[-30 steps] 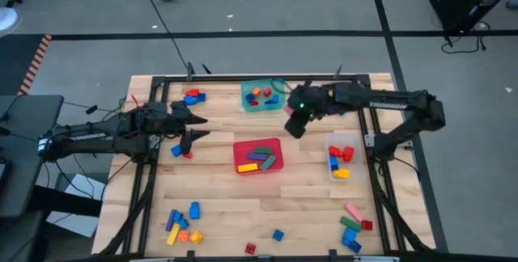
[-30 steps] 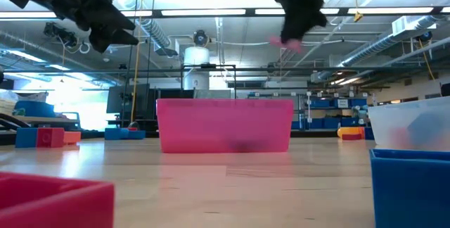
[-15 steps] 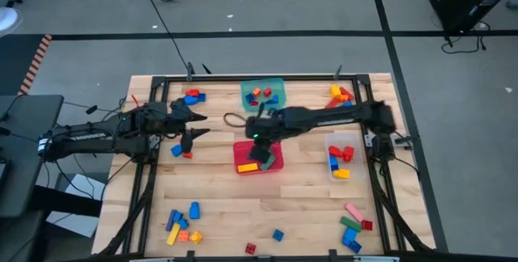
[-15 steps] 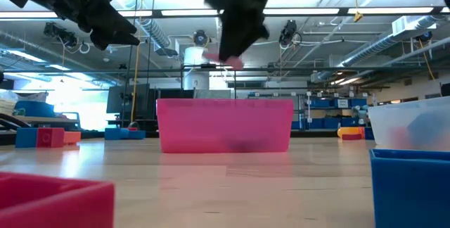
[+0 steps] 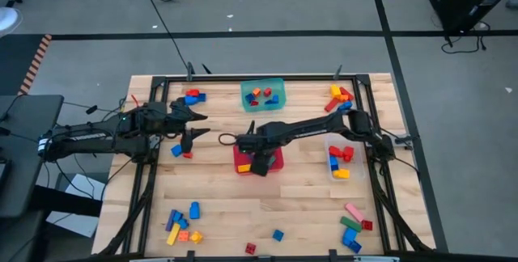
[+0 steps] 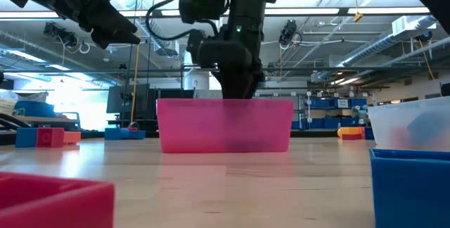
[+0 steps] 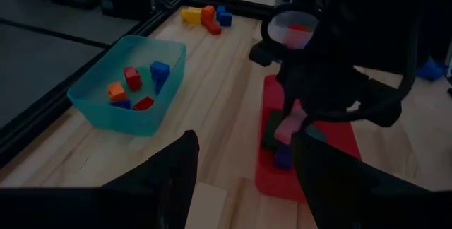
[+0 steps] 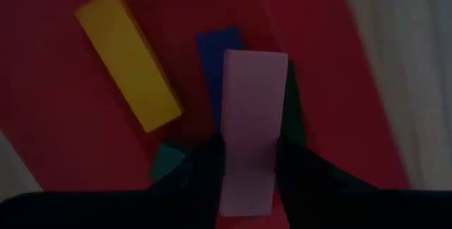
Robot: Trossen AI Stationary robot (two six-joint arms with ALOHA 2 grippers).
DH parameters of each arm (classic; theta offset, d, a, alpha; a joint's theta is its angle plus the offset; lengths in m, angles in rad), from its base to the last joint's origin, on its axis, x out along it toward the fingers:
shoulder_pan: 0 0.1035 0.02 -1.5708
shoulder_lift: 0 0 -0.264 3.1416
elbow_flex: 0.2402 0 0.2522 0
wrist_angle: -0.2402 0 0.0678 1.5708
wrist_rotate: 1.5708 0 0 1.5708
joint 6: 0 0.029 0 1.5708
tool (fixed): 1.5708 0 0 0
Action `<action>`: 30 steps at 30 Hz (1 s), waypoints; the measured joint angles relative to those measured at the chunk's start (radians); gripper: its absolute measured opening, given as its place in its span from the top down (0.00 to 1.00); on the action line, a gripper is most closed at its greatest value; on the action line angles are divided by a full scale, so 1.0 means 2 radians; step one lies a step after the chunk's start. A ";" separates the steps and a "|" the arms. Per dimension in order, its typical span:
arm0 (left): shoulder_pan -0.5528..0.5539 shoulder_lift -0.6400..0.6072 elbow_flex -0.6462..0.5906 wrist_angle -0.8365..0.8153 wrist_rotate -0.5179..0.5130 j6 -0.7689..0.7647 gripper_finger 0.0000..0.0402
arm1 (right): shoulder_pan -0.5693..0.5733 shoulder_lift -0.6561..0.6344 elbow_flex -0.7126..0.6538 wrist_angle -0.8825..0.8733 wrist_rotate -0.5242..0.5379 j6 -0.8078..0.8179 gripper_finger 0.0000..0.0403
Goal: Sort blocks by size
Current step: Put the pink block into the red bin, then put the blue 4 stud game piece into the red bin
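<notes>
High view, left to right: left gripper [image 5: 193,124] hovering over the table's left part, fingers parted around nothing, with a red and a blue block [image 5: 181,151] on the wood just beside it and a red-and-blue pair [image 5: 193,96] near the far edge. At the near left, a cluster of blocks [image 5: 181,225] in blue, yellow and orange. Further right, teal tub [image 5: 263,95] at the far edge, holding small red, orange and blue pieces. At centre, red tub [image 5: 239,157] with the right gripper [image 5: 261,163] lowered into it, arm stretched across from the right. In the right wrist view, pink block [image 8: 248,123] between the two dark fingers [image 8: 201,169], flanked closely on both sides, so apparently gripped; below it a yellow bar [image 8: 128,59], a blue piece [image 8: 212,59] and a green one lying on the red floor. Right of centre, clear tub [image 5: 340,140] with red, blue and yellow pieces. Far right corner: orange and red blocks [image 5: 340,96]. Near right corner: pink, green, red and blue blocks [image 5: 353,224]. Two loose pieces [image 5: 278,234] at the near edge.
</notes>
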 joint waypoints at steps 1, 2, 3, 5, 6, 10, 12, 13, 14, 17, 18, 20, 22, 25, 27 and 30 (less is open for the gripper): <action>0.000 0.000 0.000 0.000 0.000 0.000 0.42 | 0.001 0.003 0.000 0.002 -0.001 -0.001 0.64; 0.000 0.000 0.000 0.000 0.000 0.000 0.42 | 0.002 0.003 0.000 0.002 -0.002 -0.001 0.60; 0.000 0.000 0.000 0.000 0.000 0.000 0.42 | 0.002 0.005 0.000 0.000 -0.003 0.000 0.56; 0.000 0.000 0.000 0.001 0.000 0.000 0.42 | 0.002 0.005 0.000 0.001 -0.008 0.003 0.50; 0.000 0.000 0.000 0.000 0.000 0.000 0.42 | 0.002 0.005 0.000 0.002 -0.008 0.003 0.48; 0.000 0.000 0.000 0.005 0.000 0.000 0.42 | 0.001 -0.002 0.002 -0.004 -0.008 0.007 0.45; 0.000 0.000 0.000 0.006 0.000 0.000 0.42 | -0.001 -0.015 0.003 -0.013 -0.007 0.016 0.45; 0.000 0.000 0.000 0.006 0.000 0.000 0.42 | -0.003 -0.026 0.003 -0.012 -0.003 0.021 0.46; 0.000 0.000 0.000 0.005 0.000 0.000 0.42 | -0.004 -0.036 0.004 -0.014 0.005 0.031 0.47; 0.000 0.000 0.000 0.005 0.000 0.000 0.42 | -0.013 -0.071 0.005 -0.016 0.050 0.072 0.51; 0.000 0.000 0.000 0.005 0.000 0.000 0.42 | -0.017 -0.084 0.005 -0.017 0.065 0.080 0.51; 0.000 0.000 0.000 0.005 0.000 -0.001 0.42 | -0.023 -0.108 0.005 -0.023 0.095 0.090 0.53; 0.000 0.000 0.000 0.005 0.000 -0.007 0.42 | -0.029 -0.135 0.003 -0.037 0.127 0.099 0.53; 0.000 0.000 0.000 0.005 0.000 -0.020 0.42 | -0.039 -0.182 -0.025 -0.046 0.176 0.115 0.53; 0.000 0.000 0.000 0.005 0.000 -0.027 0.42 | -0.048 -0.216 -0.061 -0.043 0.195 0.133 0.53; 0.000 0.000 0.000 0.005 0.000 -0.029 0.42 | -0.067 -0.271 -0.134 -0.035 0.208 0.176 0.53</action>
